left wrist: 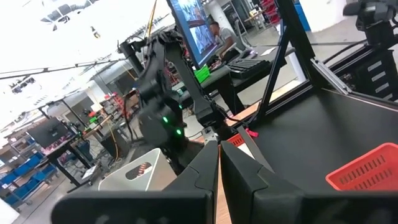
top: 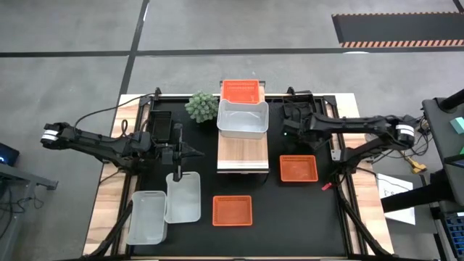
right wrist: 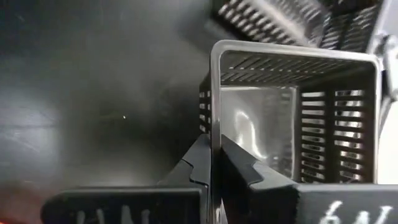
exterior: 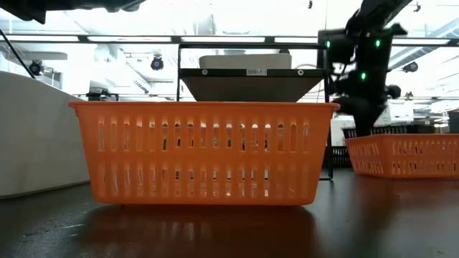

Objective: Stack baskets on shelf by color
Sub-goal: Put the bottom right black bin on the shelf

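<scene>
The shelf (top: 243,148) stands mid-table, with a red-orange basket (top: 241,90) at its far end and a translucent white basket (top: 243,119) beside it, both resting on its wood-grain top. My right gripper (top: 288,125) is just right of the shelf, shut on a black basket (right wrist: 292,118). My left gripper (top: 194,150) is shut on nothing and hovers left of the shelf, pointing toward it. Two more red-orange baskets (top: 232,210) (top: 299,168) and two white baskets (top: 183,197) (top: 147,217) sit on the near half of the table. My right gripper pinches the black basket's wall at its rim (right wrist: 215,115), near a corner. One finger (right wrist: 196,165) is outside the wall and the other finger (right wrist: 245,171) is inside the basket. Whether the basket is off the table, I cannot tell.
A spiky green plant (top: 202,106) stands just left of the shelf's far end. Another black basket (top: 161,125) sits left of it, by my left arm. A further black basket (right wrist: 280,18) lies beyond the held one. In the low view the near red-orange basket (exterior: 204,150) fills the foreground.
</scene>
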### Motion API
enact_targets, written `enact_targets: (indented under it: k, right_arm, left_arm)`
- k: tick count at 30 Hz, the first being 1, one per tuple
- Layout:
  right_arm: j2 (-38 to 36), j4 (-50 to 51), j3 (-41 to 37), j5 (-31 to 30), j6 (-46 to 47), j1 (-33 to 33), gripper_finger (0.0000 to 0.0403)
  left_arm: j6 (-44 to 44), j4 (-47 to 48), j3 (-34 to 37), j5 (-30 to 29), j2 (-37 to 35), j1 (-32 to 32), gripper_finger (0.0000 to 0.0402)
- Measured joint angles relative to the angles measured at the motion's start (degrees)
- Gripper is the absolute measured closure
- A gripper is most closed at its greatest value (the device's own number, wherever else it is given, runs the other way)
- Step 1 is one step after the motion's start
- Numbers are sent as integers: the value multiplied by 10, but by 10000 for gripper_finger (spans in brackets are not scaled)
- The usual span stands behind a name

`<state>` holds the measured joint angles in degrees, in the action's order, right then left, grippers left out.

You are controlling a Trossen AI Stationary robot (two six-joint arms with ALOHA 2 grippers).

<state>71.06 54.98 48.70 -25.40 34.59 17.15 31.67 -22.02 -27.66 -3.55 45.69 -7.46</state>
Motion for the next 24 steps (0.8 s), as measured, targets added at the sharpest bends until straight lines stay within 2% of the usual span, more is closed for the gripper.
enact_targets:
  k: [6,13,20,24]
  right_arm:
    - [-50,41,87,-1,-41,-15,394]
    - [-77,107,216,6,-76,-71,394]
    - [-52,229,331,109,-83,-161,394]
    - [-38,242,369,148,-84,-221,394]
  left_arm:
    - [-14,0,0,0,3,0,400]
    - [-28,0,0,0,4,0,400]
    - [-29,0,0,-3,4,0,400]
    - [-29,0,0,-3,6,0,400]
